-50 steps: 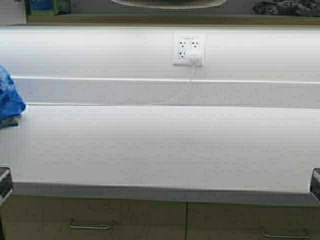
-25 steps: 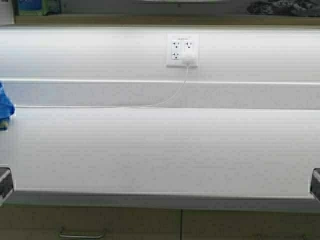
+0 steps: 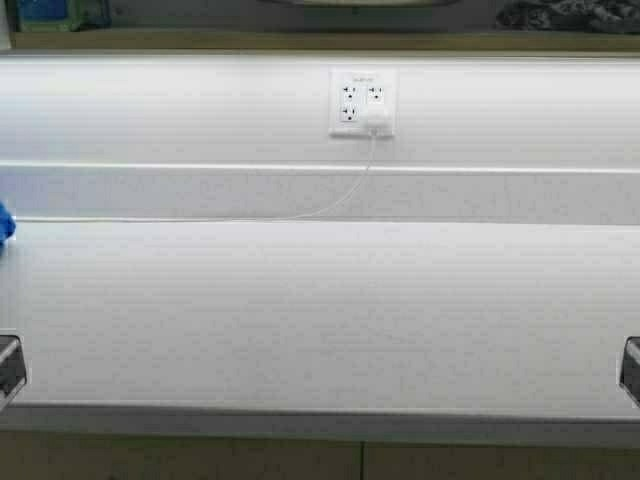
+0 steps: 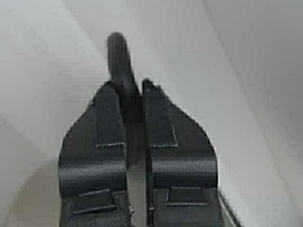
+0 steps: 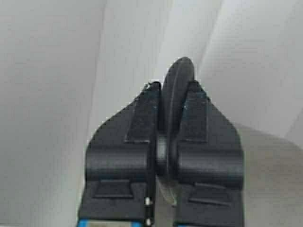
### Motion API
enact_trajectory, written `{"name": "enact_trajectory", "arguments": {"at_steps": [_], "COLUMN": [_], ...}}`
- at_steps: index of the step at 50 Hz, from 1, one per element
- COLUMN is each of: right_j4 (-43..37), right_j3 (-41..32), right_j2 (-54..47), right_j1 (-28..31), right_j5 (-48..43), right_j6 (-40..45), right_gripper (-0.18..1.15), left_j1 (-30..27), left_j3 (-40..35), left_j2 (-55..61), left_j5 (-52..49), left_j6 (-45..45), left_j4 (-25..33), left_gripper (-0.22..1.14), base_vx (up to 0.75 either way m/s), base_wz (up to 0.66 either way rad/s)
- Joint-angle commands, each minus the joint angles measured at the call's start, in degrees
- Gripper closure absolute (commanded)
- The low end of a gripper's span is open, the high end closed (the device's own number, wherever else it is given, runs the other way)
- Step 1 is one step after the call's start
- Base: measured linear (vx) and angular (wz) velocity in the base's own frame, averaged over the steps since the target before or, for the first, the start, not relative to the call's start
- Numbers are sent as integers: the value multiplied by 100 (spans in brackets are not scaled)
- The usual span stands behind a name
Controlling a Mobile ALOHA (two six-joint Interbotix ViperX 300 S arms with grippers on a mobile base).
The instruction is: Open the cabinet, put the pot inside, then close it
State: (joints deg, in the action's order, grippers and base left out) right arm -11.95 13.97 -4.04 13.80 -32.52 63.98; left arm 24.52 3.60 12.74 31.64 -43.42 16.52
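Both pincers (image 4: 135, 87) (image 5: 173, 87) grip black loop handles (image 4: 118, 56).

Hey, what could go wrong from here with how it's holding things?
1. The left gripper and right gripper each pinch only a thin black loop handle, so the load could slip or tilt.
2. The white cord trails from the outlet along the counter; anything lowered there could snag it.

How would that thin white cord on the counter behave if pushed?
Probably floppy: the cord sags in a loose curve from the outlet. Being thin, it looks light and would likely slide on the counter, with its plugged end anchored.
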Motion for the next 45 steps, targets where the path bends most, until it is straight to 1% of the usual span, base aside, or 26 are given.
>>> {"name": "enact_trajectory", "arguments": {"at_steps": [1,14,24,28,30,32,33,35,38,39,41,43,44,45], "right_j4": [193,176,132,-18,-62,-70,-62,-53,-53,-53,-62,-62,-62,-62], "right_j3": [-527,-483,-264,-149,-70,44,114,193,334,387,483,580,624,668], "right_j2": [44,-193,-378,-466,-475,-475,-483,-501,-483,-466,-413,-369,-352,-325], "right_j1": [308,255,193,158,149,141,141,114,79,70,44,0,-18,-35], "right_j5": [132,149,79,-70,-176,-316,-466,-650,-932,-993,-1099,-1160,-1178,-1213], "right_j6": [44,53,88,132,193,264,308,352,422,439,483,510,510,527], "right_gripper": [90,90,90,87,81,72,61,46,19,11,-5,-12,-12,-11], "left_j1": [606,519,475,422,404,396,387,387,378,378,378,360,352,343], "left_j3": [-387,-448,-457,-466,-448,-431,-413,-360,-255,-211,-123,-44,-18,35], "left_j2": [-62,193,378,457,483,501,510,510,492,492,475,466,457,439], "left_j5": [-97,-114,-123,-105,-79,-70,-62,-9,237,404,659,888,993,1081], "left_j6": [79,105,114,70,35,-18,-53,-114,-211,-272,-360,-475,-527,-589], "left_j4": [-35,387,448,457,475,492,501,501,501,501,501,519,536,545], "left_gripper": [89,89,89,87,84,78,73,61,37,23,5,-11,-16,-17], "base_vx": [6,4,3,2,2,1,1,0,1,1,1,2,2,2], "base_wz": [1,2,1,1,2,1,1,0,1,0,1,2,2,1]}}
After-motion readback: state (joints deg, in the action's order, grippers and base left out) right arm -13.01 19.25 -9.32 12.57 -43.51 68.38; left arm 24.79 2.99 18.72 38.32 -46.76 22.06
